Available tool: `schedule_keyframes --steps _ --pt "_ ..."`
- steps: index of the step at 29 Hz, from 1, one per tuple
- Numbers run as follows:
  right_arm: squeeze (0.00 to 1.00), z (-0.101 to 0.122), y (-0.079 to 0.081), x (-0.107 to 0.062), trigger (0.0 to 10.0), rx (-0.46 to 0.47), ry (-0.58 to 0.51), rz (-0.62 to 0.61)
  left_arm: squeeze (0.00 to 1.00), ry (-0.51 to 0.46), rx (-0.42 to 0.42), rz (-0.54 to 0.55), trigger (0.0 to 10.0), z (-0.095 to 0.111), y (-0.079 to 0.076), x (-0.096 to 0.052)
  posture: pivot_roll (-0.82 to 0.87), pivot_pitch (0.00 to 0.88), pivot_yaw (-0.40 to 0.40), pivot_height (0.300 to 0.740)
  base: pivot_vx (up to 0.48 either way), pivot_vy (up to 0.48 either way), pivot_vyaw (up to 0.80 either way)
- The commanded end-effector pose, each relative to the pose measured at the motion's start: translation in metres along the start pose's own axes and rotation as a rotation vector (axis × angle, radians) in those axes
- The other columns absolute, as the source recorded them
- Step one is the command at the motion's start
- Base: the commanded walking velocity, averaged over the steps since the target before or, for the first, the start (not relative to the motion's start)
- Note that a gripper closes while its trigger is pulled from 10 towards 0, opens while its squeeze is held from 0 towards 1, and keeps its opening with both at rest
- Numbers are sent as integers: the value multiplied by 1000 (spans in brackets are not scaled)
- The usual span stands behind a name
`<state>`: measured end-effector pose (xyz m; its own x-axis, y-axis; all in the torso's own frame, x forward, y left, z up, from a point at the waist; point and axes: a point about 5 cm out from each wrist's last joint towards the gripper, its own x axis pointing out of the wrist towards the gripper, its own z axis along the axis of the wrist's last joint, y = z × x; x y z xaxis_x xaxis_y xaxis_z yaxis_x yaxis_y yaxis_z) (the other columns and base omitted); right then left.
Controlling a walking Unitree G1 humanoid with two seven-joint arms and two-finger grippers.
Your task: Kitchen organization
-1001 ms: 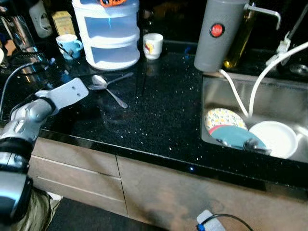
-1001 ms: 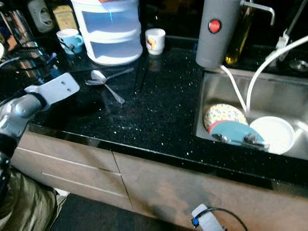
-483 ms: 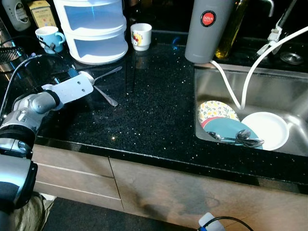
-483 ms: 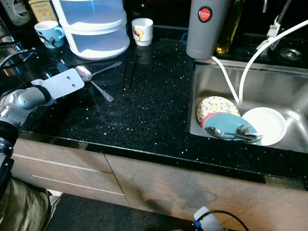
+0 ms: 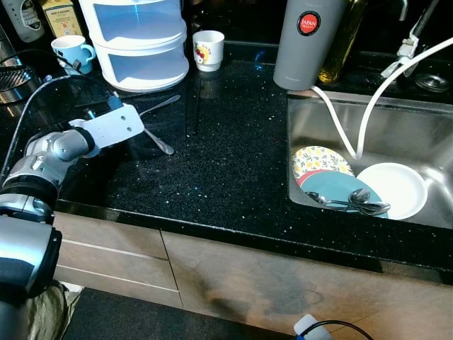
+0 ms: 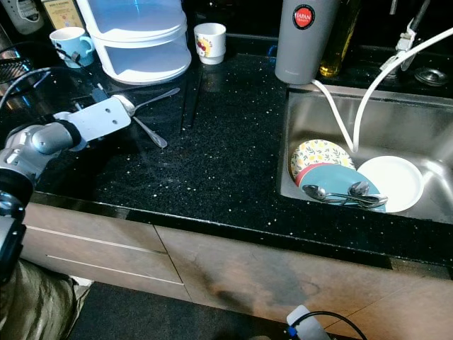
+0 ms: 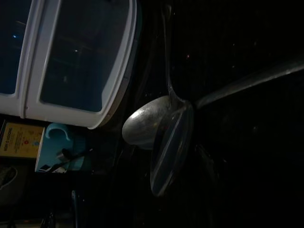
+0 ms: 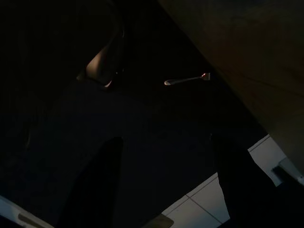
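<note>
Two metal spoons [image 6: 145, 117] lie crossed on the black countertop [image 5: 226, 163], in front of a stacked white container [image 5: 138, 39]. My left arm reaches over the counter, and its silver wrist plate [image 5: 117, 126] sits right over the spoon bowls. The left wrist view looks closely at both bowls [image 7: 159, 135], one overlapping the other. My right gripper [image 8: 166, 190] hangs in the dark beside the cabinet, its fingers [image 8: 95, 185] apart with nothing between them.
The sink [image 5: 417, 134] on the right holds a floral plate [image 5: 322, 161], a teal plate [image 5: 333, 188], a white plate [image 5: 393, 190] and several spoons [image 5: 354, 204]. A grey cylinder [image 5: 304, 42], white hoses, a white cup [image 5: 207, 48] and a blue mug [image 5: 71, 51] stand at the back.
The camera has shifted. My left arm has moved a little further forward and right, so its wrist now covers the spoon bowls. The spoons themselves lie as before.
</note>
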<state>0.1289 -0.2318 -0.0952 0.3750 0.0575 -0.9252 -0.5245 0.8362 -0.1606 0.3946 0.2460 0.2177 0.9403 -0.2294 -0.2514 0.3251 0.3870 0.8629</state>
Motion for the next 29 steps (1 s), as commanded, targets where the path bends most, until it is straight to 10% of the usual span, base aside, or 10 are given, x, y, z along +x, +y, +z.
schedule_keyframes --steps 1,4,5,6,7,29 --pt "0 -2 0 -1 10000 -2 0 -3 0 4 4 -57 10000 1 -13 4 -111 121 -4 740 0 0 0" --pt "0 -4 0 -1 10000 -5 0 -5 0 5 15 -54 10000 2 -14 5 -114 122 -8 740 0 0 0" --pt "0 -4 0 -1 10000 -6 0 -6 0 10 25 -55 2863 2 -14 5 -115 122 -7 740 0 0 0" --pt "0 -5 0 -1 10000 -7 0 -6 0 14 32 -56 2863 1 -14 5 -115 121 -8 740 0 0 0" --pt "0 -5 0 -1 10000 -8 1 -6 0 26 46 -47 0 0 -13 5 -116 120 -7 740 0 0 0" --pt "0 -5 -1 -2 10000 -11 2 -8 0 92 64 53 0 -9 -2 1 -114 113 -13 740 0 0 0"
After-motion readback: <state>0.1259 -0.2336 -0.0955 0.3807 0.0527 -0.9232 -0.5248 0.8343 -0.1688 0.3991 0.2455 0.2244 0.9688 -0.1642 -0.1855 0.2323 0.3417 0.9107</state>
